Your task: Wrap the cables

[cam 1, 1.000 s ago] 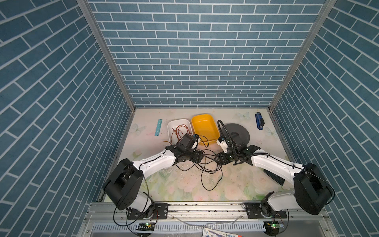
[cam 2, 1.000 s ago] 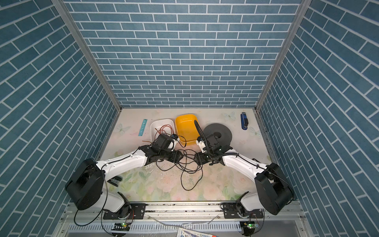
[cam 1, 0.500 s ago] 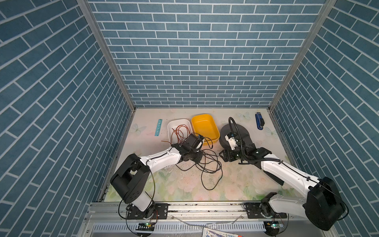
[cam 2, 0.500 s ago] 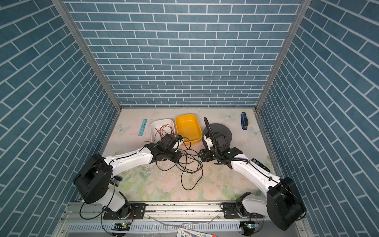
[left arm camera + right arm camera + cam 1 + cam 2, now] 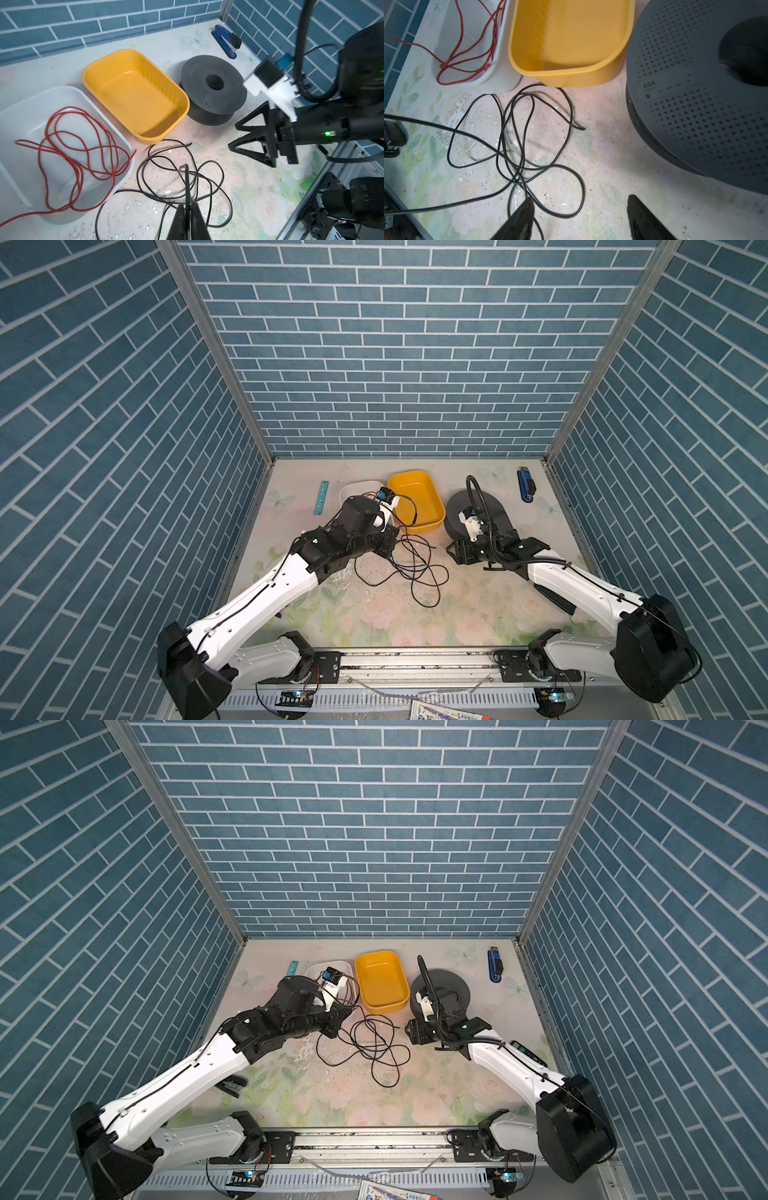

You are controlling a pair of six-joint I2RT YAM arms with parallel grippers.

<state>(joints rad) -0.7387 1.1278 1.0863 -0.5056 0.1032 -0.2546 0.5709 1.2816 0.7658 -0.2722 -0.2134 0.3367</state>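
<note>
Both arms have changed in the last second: the left fingers (image 5: 179, 222) have gone from wide apart to clenched, and the right arm has drawn back from the middle of the bench (image 5: 374, 614) toward the grey spool (image 5: 199, 74). In the left wrist view a strand of the black cable (image 5: 409, 570) runs straight through the left fingers over the middle of its tangle. They therefore seem to pinch it, and I judge the pick-up made and the winding ready to begin. The right fingers (image 5: 643, 220) stand spread with nothing gripped. The cable lies in loose loops on the bench in front of the yellow tub (image 5: 419, 526), between the two arms. Its free end points toward the right fingers, near them but apart.
</note>
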